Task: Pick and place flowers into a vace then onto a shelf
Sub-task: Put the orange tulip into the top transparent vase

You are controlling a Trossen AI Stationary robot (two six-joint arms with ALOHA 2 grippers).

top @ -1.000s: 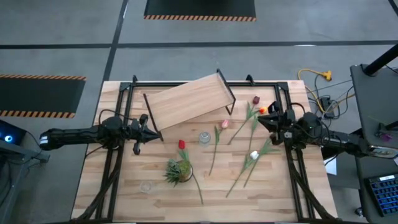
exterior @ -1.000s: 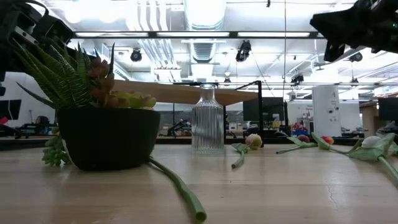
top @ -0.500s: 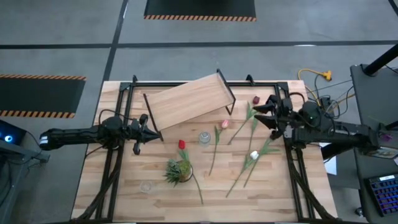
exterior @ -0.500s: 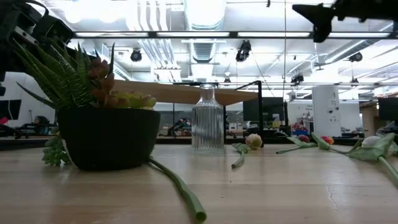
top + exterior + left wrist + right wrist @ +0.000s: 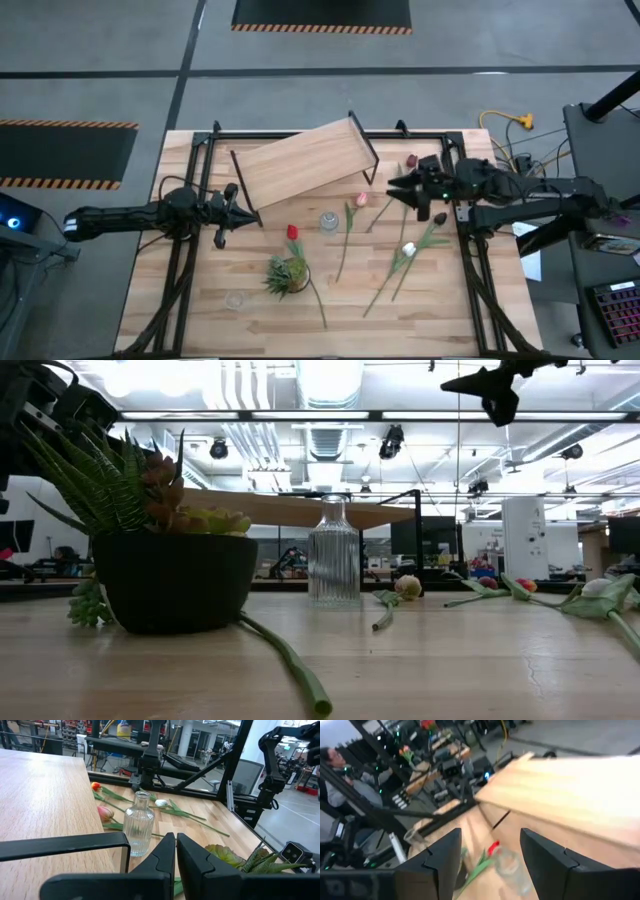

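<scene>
Right tool [image 5: 403,187] hangs above the tabletop [image 5: 450,310] right of centre in the high view, fingers apart and nothing between them; through its own wrist camera the two dark fingers [image 5: 547,862] stand wide with the shelf [image 5: 560,790] beyond. In the low view it sits at the top right [image 5: 487,382], well clear of the wood. Left tool [image 5: 228,208] waits at the left, just beside the shelf's near corner, fingers pressed together, empty. The flowers [image 5: 405,250] lie loose on the tabletop: a pink one [image 5: 361,199] right of the vase [image 5: 329,221], a red one [image 5: 292,232] lower left of it, a white one [image 5: 408,248] toward the lower right. The shelf [image 5: 305,162] sits tilted across the upper middle. A potted plant [image 5: 287,273] stands low centre.
</scene>
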